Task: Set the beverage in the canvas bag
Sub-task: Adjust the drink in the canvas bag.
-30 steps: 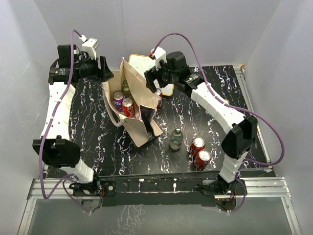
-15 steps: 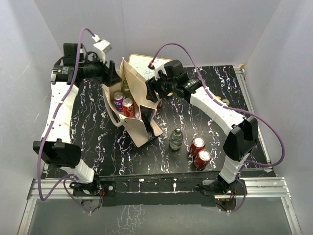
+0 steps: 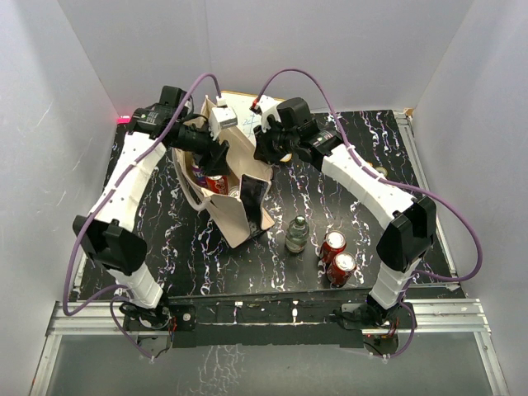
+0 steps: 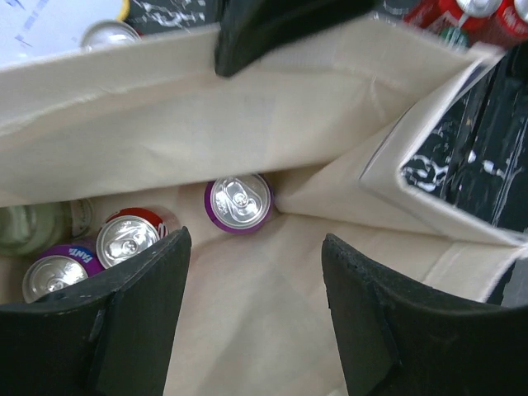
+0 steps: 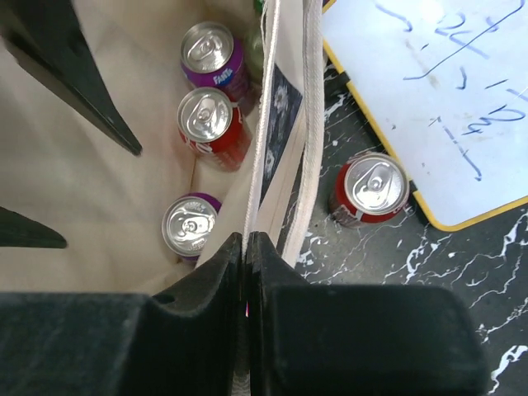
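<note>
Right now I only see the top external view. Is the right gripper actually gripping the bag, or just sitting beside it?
Observer: Gripping it. The right wrist view shows the right gripper shut on the canvas bag at its upper edge.
Operator: Okay, and is the left gripper carrying a drink?
Observer: No. In the left wrist view the left gripper is open and empty over the bag's inside, with a purple can standing on the bag's floor below it.

White arm links (image 3: 124,180), black joints (image 3: 109,246) — purple cables (image 3: 290,72) looping alongside
</note>
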Robot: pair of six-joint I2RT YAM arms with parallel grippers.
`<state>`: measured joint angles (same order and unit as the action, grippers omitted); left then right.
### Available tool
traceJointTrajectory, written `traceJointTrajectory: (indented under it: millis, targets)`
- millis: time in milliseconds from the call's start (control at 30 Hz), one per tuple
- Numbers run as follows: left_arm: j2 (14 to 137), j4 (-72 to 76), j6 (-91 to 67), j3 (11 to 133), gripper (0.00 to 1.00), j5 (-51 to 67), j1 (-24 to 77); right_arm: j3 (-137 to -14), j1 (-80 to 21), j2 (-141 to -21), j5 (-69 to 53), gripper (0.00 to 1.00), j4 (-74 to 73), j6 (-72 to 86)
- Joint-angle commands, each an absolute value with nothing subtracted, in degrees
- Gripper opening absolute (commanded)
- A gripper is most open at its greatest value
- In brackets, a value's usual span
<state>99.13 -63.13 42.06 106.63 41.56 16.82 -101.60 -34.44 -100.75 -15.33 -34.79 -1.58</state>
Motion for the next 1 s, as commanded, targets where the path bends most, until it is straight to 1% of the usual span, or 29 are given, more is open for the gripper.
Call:
traceJointTrajectory:
  millis: [0,133,333,500,767,900,967]
  targets:
    - [99.84,-65.90,50.58,104.24,0.63,42.49,17.87,-107.16,-33.27,-96.79,-12.46,0.08,-32.55,-3.25]
    - [100.50,-66.36,56.77,101.25,0.64,44.20,18.76,-106.90,-32.46,-96.66,-12.18,0.08,-32.44,-3.21]
    - [99.71,-62.75,68.65,93.04,0.73,48.89,19.55,-105.67,-31.35,-97.30,-12.74,0.08,-32.24,-2.88]
    - [102.05,-61.92,79.25,88.67,0.80,50.88,19.85,-103.36,-30.93,-97.07,-13.44,0.08,-31.63,-3.11]
    - [108.11,-65.98,93.92,88.06,0.87,54.36,21.11,-97.19,-30.94,-96.15,-17.44,0.08,-27.64,-3.54]
    - [112.00,-68.68,99.80,89.12,0.87,55.15,21.78,-95.50,-30.92,-95.68,-17.52,0.08,-26.57,-4.15]
    - [114.61,-71.54,103.73,90.61,0.86,55.47,22.19,-95.05,-30.92,-95.47,-17.49,0.08,-26.62,-4.40]
